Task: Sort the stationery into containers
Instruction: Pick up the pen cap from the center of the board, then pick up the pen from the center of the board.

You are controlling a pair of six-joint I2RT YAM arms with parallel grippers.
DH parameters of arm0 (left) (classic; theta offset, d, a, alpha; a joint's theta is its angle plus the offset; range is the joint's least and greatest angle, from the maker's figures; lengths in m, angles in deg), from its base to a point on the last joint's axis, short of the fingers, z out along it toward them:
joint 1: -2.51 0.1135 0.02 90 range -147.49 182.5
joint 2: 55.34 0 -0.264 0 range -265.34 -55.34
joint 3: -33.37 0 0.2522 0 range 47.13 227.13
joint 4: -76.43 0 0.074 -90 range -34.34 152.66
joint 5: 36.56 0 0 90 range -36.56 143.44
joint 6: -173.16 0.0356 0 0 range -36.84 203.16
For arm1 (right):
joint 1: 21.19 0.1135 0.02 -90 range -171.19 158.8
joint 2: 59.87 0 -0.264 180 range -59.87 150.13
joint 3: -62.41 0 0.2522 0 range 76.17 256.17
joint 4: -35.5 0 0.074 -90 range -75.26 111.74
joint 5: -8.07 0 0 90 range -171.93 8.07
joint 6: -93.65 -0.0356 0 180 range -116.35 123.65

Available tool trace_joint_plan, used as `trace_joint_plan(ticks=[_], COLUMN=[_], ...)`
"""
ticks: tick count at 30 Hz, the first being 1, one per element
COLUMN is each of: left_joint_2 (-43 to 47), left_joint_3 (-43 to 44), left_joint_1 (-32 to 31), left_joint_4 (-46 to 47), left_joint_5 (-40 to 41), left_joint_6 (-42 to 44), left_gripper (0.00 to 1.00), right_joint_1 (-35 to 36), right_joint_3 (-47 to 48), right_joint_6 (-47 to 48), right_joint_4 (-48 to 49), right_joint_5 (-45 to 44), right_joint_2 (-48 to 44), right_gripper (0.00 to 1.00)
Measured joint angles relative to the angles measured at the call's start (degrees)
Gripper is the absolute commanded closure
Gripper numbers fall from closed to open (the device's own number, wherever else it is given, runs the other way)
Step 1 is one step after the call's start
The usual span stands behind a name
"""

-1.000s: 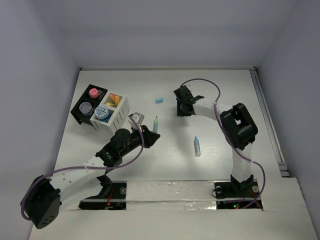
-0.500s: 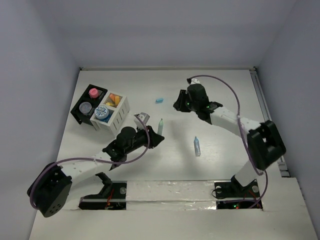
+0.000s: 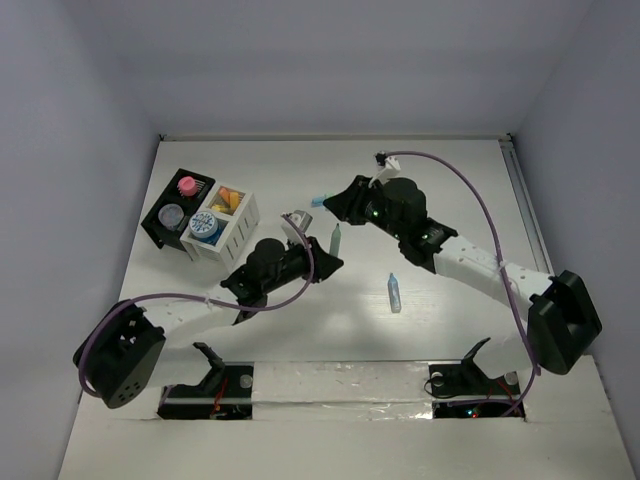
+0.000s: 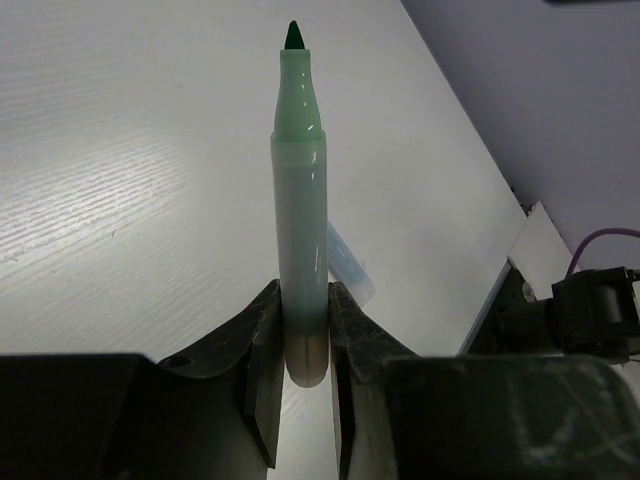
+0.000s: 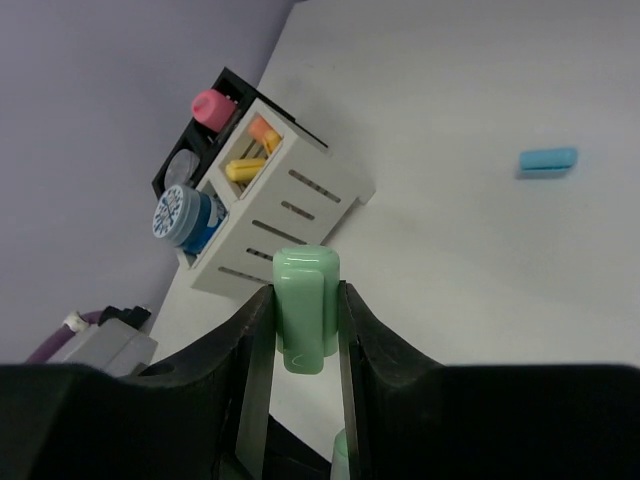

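The white desk (image 3: 450,180) carried everything, and both arms reached out over its middle. The black tray (image 3: 157,228) and the white box (image 3: 240,235) touching it sat side by side well off to the left of the left tool (image 3: 327,263) and, in the right wrist view, ahead and to the left of the right tool (image 5: 305,320). The left tool was closed tight on the lower barrel of an uncapped green marker (image 4: 300,230), whose dark tip pointed straight away from the fingers. The right tool was clamped on a green cap (image 5: 306,310), one finger on either side of it. From above, the right tool hung just beyond the marker's tip. A bit of green showed just under the cap in the right wrist view, but whether cap and tip touched could not be told. A blue marker (image 3: 394,293) lay on the desk to the right of the left tool, apart from both tools. A tub with a blue lid (image 5: 178,215) sat in the near compartment of the white box, with yellow and orange sticks (image 5: 250,160) in the compartment behind it. A grey-lidded tub (image 5: 183,170) and a pink piece (image 5: 210,105) sat in the tray. A small blue piece (image 5: 548,159) lay on the desk just to the left of the right tool.
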Motion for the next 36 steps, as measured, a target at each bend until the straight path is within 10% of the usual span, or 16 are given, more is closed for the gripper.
trace_joint_plan(ticks=[36], left_joint_2=[4.0], left_joint_3=[1.3], left_joint_1=[-0.3], left_joint_4=[-3.7], left_joint_5=[8.6], left_joint_6=[1.8], left_gripper=[1.0], right_joint_1=[2.2], right_joint_3=[-2.4], right_joint_6=[-0.3], right_joint_4=[1.7], right_joint_5=[-1.0], right_joint_2=[0.1], right_gripper=[0.91])
